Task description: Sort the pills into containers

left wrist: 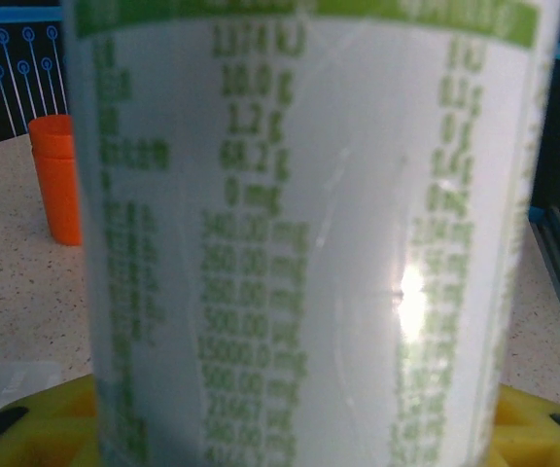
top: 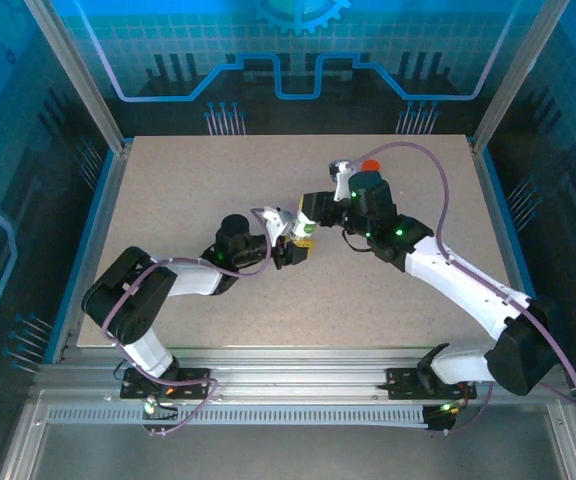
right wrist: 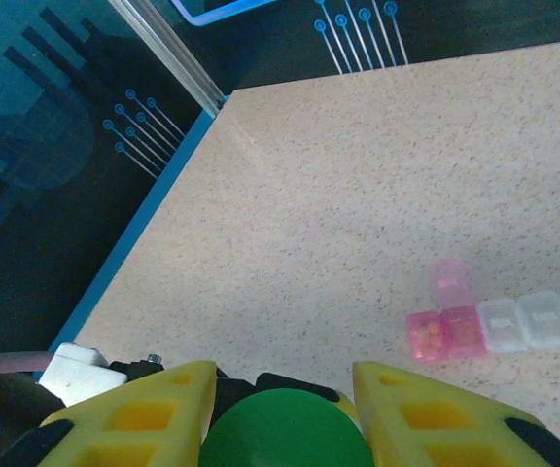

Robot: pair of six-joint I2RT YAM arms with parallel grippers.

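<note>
white bottle [left wrist: 299,243]: fills the left wrist view, upright, green print towards the lens; in the top view it sits mid-frame where the two arms meet.
left gripper [top: 290,247]: its yellow fingers [left wrist: 27,418] show in both bottom corners of its own view, clamped low on the bottle's body.
right gripper [right wrist: 282,394]: a finger on either side of the green cap [right wrist: 285,433] at the bottom edge, pressed against it as far as i can tell.
progress: early, i judge; the cap is on and no pill is seen going into any container.
orange bottle [left wrist: 56,180]: left of the frame, standing apart on the table [right wrist: 358,195].
pill box [right wrist: 489,323]: lower right, pink and clear cells, one pink lid raised.
left to do: opening, then all the sorting.
</note>
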